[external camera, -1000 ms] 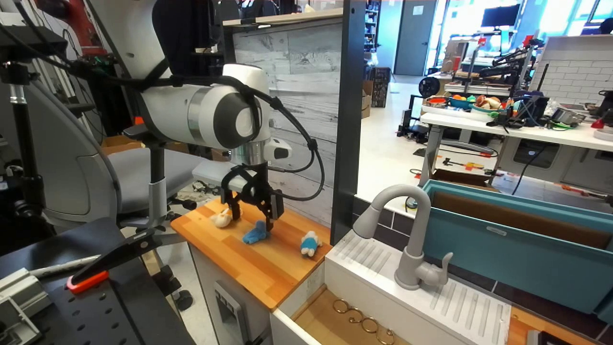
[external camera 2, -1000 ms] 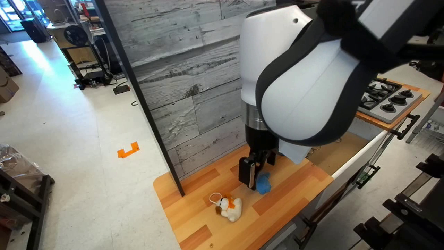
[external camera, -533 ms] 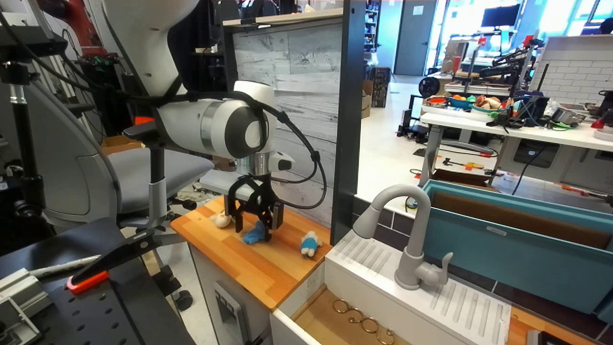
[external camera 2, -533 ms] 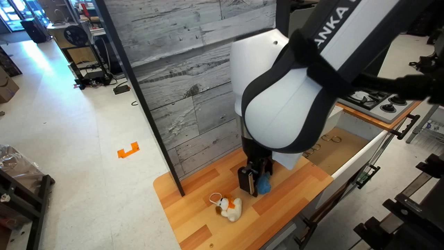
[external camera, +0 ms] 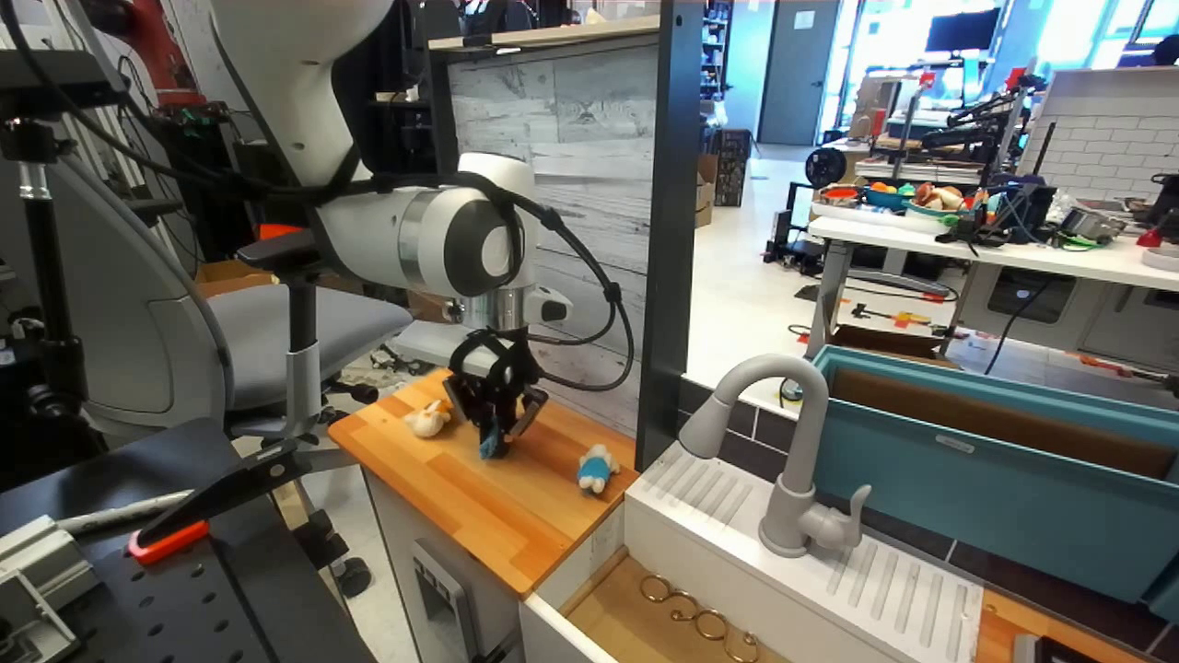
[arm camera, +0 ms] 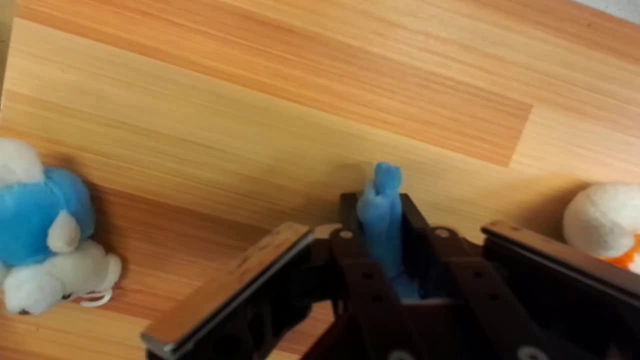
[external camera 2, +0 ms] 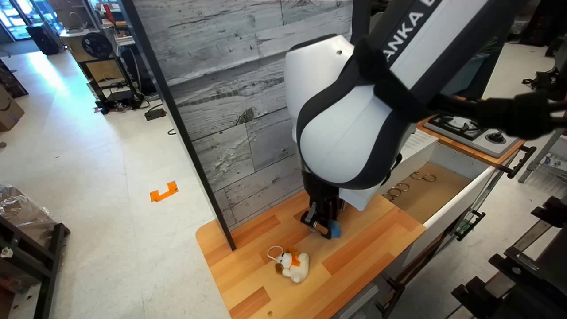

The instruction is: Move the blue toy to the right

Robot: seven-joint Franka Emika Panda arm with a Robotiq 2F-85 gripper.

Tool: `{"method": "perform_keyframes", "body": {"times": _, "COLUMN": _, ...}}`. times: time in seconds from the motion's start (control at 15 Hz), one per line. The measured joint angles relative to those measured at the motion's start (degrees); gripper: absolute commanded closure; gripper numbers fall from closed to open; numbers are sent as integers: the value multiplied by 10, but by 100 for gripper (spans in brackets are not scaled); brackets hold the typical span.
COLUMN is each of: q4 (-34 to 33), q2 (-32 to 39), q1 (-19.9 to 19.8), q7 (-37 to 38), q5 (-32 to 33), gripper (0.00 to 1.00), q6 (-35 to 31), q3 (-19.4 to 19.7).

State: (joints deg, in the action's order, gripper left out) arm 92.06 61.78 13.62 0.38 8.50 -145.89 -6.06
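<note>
The blue toy (arm camera: 382, 215) is pinched between the two black fingers of my gripper (arm camera: 379, 202) in the wrist view, with one end poking out past the fingertips. Both exterior views show it as a small bit of blue (external camera: 488, 446) at the fingertips; the fingers cover most of it. In an exterior view my gripper (external camera 2: 331, 232) points down, low at the wooden counter (external camera 2: 354, 270). Whether the toy still touches the wood I cannot tell.
A white toy in blue clothing (external camera: 597, 468) lies near the counter's sink end. On the opposite side sits a whitish dog toy with an orange scarf (external camera 2: 297, 268). A grey wood-pattern panel (external camera 2: 248, 115) stands behind the counter; a sink with a grey faucet (external camera: 792, 479) adjoins it.
The arm came down over the blue toy, and the gripper's fingers went from wide apart to closed around it. The two other toys have stayed put.
</note>
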Motion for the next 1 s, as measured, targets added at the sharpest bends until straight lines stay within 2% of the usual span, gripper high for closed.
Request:
{"method": "perform_keyframes", "body": {"times": 0.6, "q4": 10, "q2": -17, "q1": 24, "q7": -1, "q5": 2, "gripper": 99, "q6": -6, "q3": 0}}
{"method": "perform_keyframes", "body": {"times": 1.0, "q4": 93, "q2": -68, "q1": 25, "q7": 17, "q5": 2, "gripper": 99, "q6": -58, "q3": 25}}
